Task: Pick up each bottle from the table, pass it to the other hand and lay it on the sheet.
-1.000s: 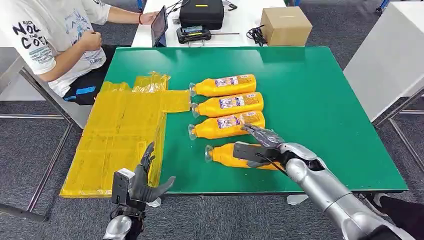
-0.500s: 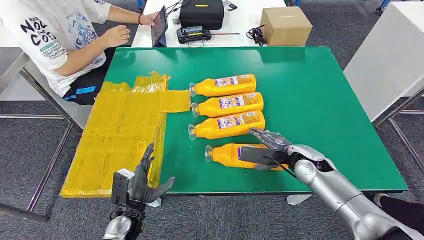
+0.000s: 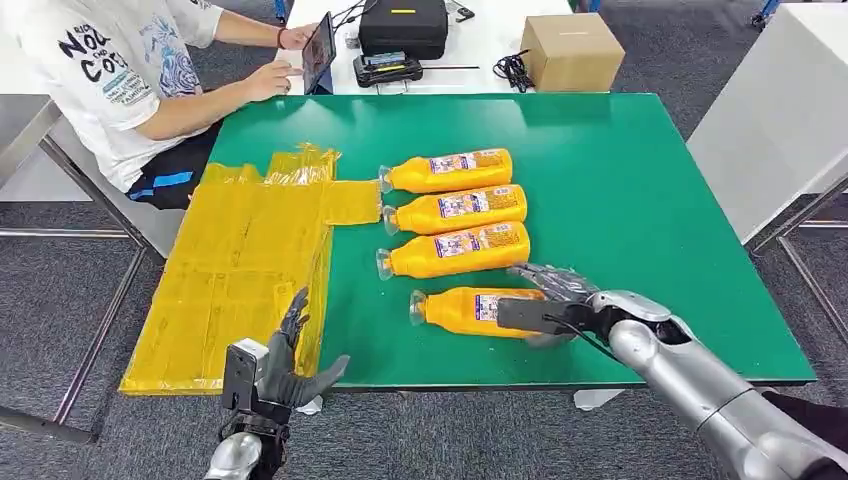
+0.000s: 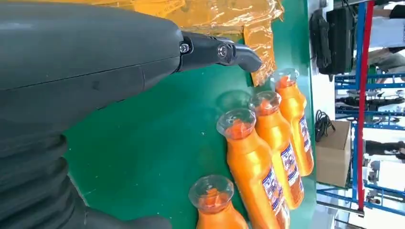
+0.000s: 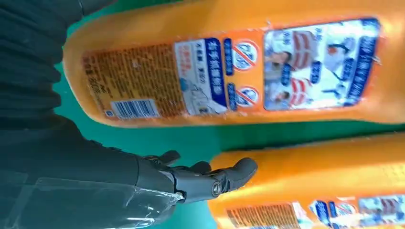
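Observation:
Several orange bottles lie side by side on the green table, caps pointing left. The nearest bottle lies flat, and my right hand reaches over its base end with the fingers spread and the thumb along its front side. In the right wrist view the fingers stretch into the gap between two labelled bottles, not closed around either. The yellow sheet covers the table's left side. My left hand hovers, fingers apart and holding nothing, over the table's front edge beside the sheet's near corner.
A seated person at the far left touches a tablet. On a white table behind stand a black case and a cardboard box. Another white table flanks the right side.
My right hand has slid right and toward me along the nearest bottle, which has not moved. The person's hand reached to the tablet. My left hand stayed put.

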You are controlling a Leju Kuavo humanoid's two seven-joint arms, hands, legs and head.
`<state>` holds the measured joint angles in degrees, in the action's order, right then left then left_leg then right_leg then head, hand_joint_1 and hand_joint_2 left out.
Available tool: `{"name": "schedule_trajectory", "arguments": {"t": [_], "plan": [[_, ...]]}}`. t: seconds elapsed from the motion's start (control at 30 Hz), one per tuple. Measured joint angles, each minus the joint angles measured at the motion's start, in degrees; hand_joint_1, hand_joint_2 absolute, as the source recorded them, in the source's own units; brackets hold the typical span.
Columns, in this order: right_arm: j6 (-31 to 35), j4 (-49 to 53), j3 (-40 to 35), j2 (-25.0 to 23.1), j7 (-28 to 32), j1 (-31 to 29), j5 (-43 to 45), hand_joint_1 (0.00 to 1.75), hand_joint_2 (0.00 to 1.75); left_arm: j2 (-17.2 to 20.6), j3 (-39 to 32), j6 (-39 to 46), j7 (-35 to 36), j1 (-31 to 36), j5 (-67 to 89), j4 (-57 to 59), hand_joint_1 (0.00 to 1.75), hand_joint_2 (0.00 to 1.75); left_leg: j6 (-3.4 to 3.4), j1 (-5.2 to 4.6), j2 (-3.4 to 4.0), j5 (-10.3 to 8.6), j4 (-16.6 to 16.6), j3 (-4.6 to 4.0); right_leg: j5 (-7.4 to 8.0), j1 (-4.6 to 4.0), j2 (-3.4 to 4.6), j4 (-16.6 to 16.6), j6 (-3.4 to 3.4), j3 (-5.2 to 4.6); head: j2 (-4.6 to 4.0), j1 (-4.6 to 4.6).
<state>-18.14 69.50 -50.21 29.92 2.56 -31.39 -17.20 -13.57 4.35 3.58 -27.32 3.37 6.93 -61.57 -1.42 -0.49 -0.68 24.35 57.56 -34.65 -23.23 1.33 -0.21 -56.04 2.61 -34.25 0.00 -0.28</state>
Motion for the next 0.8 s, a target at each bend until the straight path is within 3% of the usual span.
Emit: {"name": "schedule_trajectory", "arguments": {"t": [0.8], "plan": [[0.8,-9.3,-4.1,-4.9,-0.8,-2.8,-4.0,0.00,1.75,-0.1,1.0,-0.2,0.7,0.3,-0.3,1.1,0.00,1.75,0.00,0.00,0.03,0.00,0.0,0.03,0.00,0.00,0.01,0.0,0.00,0.01,0.00,0.00]]}}
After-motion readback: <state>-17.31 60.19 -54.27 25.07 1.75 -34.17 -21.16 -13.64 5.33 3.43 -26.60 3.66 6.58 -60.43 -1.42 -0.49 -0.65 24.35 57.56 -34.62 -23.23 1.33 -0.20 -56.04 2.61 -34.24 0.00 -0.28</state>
